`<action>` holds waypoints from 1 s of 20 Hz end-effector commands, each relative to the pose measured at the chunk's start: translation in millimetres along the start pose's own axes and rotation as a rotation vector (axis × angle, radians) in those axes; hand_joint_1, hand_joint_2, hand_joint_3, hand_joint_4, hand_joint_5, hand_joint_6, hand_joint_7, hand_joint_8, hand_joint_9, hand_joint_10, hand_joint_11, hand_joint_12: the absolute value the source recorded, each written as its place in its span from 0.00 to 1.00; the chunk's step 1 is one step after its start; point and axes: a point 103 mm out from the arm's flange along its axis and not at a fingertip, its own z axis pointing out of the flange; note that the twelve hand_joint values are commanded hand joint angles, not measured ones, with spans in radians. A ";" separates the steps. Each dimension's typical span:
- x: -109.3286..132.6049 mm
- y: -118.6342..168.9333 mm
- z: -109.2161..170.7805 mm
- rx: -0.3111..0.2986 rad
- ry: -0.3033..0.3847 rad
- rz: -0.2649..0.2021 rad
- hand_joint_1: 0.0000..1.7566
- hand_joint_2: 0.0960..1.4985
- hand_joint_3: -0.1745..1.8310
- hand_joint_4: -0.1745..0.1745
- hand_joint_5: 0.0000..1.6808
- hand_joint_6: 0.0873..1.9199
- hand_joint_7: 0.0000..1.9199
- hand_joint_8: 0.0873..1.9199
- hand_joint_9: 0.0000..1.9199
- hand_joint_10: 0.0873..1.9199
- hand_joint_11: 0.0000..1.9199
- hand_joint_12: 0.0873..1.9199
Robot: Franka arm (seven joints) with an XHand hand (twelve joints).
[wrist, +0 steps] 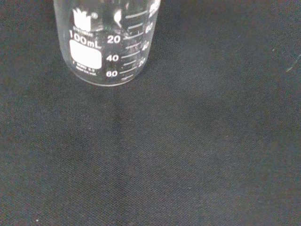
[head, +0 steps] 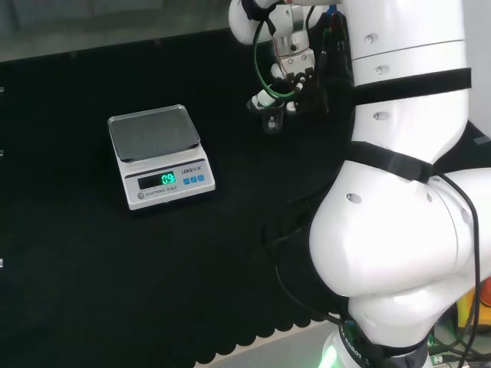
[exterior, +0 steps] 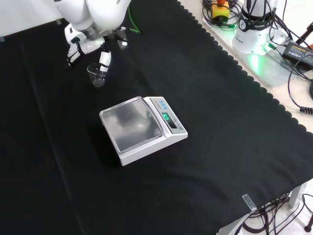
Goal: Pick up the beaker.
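Note:
A small clear glass beaker (head: 271, 119) (exterior: 97, 75) with white graduation marks stands upright on the black cloth. It is empty as far as the wrist view shows the beaker (wrist: 106, 42). The black and white hand (head: 289, 75) (exterior: 88, 45) hangs just above and beside it. In the front view one finger (exterior: 73, 53) hangs to the beaker's left and another (exterior: 104, 58) reaches down to its rim on the right. The fingers look straight and are not curled round the glass. I cannot tell whether any finger touches the rim.
A white electronic scale (head: 159, 156) (exterior: 143, 128) with a steel pan and a lit green display stands on the cloth, left of the beaker in the head view. The arm's white links (head: 399, 153) rise at the right. Cables and the arm's base (exterior: 254, 29) lie beyond the cloth's scalloped edge.

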 end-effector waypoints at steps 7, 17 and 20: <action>21.3 -21.9 15.9 0.025 0.006 0.016 0.23 0.48 0.15 0.49 0.21 0.00 0.15 0.31 0.25 0.32 0.32 0.66; 27.3 -28.5 18.2 0.003 -0.027 0.049 0.39 0.50 0.20 0.43 0.42 0.00 0.39 0.25 0.46 0.20 0.44 0.59; 27.5 -26.8 14.5 -0.007 -0.047 0.056 0.47 0.49 0.26 0.35 0.45 0.00 0.45 0.22 0.56 0.14 0.55 0.50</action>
